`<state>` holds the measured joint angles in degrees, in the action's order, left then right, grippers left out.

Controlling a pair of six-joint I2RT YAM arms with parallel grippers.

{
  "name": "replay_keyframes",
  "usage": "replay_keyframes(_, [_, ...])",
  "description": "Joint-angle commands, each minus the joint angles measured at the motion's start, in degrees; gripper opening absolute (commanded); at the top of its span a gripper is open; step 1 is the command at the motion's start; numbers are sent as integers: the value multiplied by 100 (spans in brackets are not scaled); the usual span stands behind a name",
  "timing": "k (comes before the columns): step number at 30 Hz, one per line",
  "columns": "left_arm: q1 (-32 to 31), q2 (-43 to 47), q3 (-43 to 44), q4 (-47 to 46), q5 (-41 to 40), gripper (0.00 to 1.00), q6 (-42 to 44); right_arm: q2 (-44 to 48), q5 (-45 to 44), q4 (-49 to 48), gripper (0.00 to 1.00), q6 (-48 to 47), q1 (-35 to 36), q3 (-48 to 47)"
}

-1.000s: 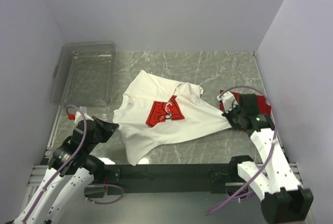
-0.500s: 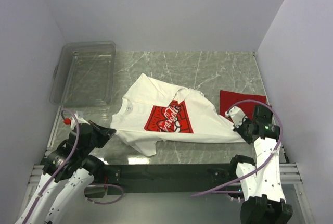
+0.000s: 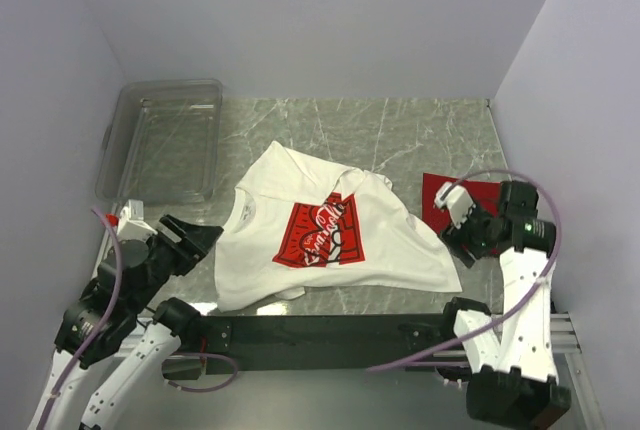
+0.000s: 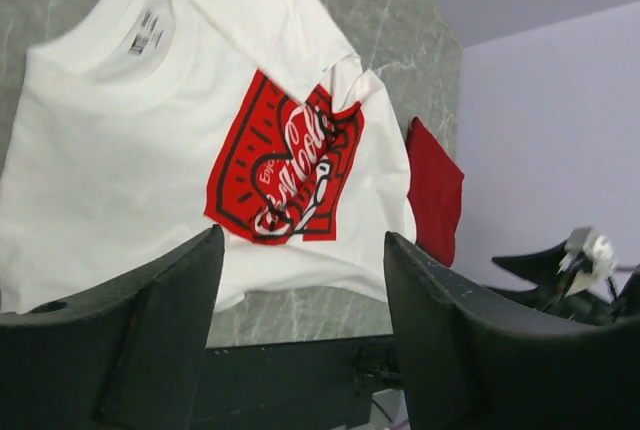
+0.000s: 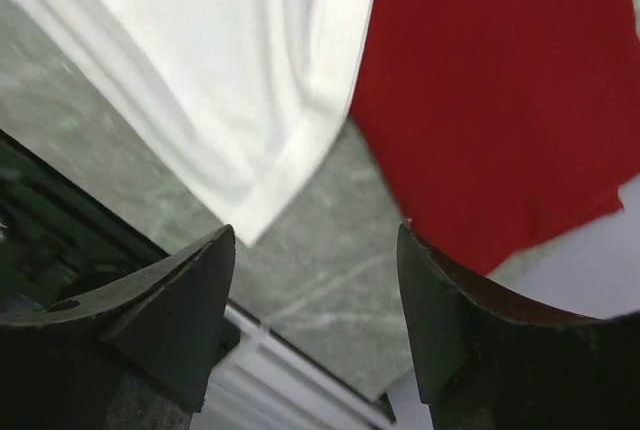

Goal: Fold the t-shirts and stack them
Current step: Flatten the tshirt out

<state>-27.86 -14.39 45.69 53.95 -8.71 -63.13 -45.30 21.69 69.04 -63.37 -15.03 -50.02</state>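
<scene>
The white t-shirt [image 3: 350, 250] lies spread on the marble table, rumpled, with its red square print [image 3: 320, 233] facing up and one sleeve folded over near the collar. The red t-shirt [image 3: 440, 198] lies flat just right of it, partly under my right arm. My left gripper [image 3: 205, 238] hangs open at the white shirt's left edge, holding nothing. My right gripper [image 3: 455, 222] stands open above the gap between the two shirts. The left wrist view shows the white shirt [image 4: 110, 180] and the red shirt [image 4: 435, 190] beyond my open left gripper [image 4: 305, 290]. In the right wrist view the white shirt's corner [image 5: 230, 80] and the red shirt [image 5: 500, 80] lie below my open right gripper [image 5: 315, 280].
A clear plastic bin [image 3: 160, 140] stands at the back left of the table. Grey walls close in on the left, back and right. The black base rail [image 3: 320, 330] runs along the near edge.
Both grippers were shut on the white shirt's ends and have now opened and let go. The shirt has settled flat, and both arms have drawn back.
</scene>
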Motion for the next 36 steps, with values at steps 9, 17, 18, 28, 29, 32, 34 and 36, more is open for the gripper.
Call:
replay_keyframes(9, [-9, -2785, -255, -3187, 1125, 72, 2155, -2895, 1232, -1989, 74, 3268, 1466, -1667])
replay_keyframes(17, [-71, -6535, 1387, -3866, 1363, 67, 3606, -5602, 1601, -1860, 64, 4412, 1635, -3908])
replay_keyframes(18, [-97, -6820, 1538, -3866, 1363, 66, 3659, -5882, 1627, -1841, 64, 4456, 1643, -4041])
replay_keyframes(28, [-729, -8843, 2761, -3620, 889, 63, 3651, -6202, 1663, -2438, 63, 4852, 1643, -3841])
replay_keyframes(29, [-782, -8966, 2813, -3620, 723, 63, 3607, -6193, 1663, -2517, 63, 4861, 1652, -3805])
replay_keyframes(32, [-923, -9247, 2997, -3515, 407, 61, 3440, -6202, 1715, -2544, 63, 4887, 1652, -3752])
replay_keyframes(34, [-923, -9292, 3068, -3314, -162, 61, 3326, -6167, 1716, -2535, 63, 4878, 1643, -3708])
replay_keyframes(36, [-889, -9187, 3016, -3304, -499, 62, 3334, -6114, 1724, -2570, 63, 4878, 1652, -3673])
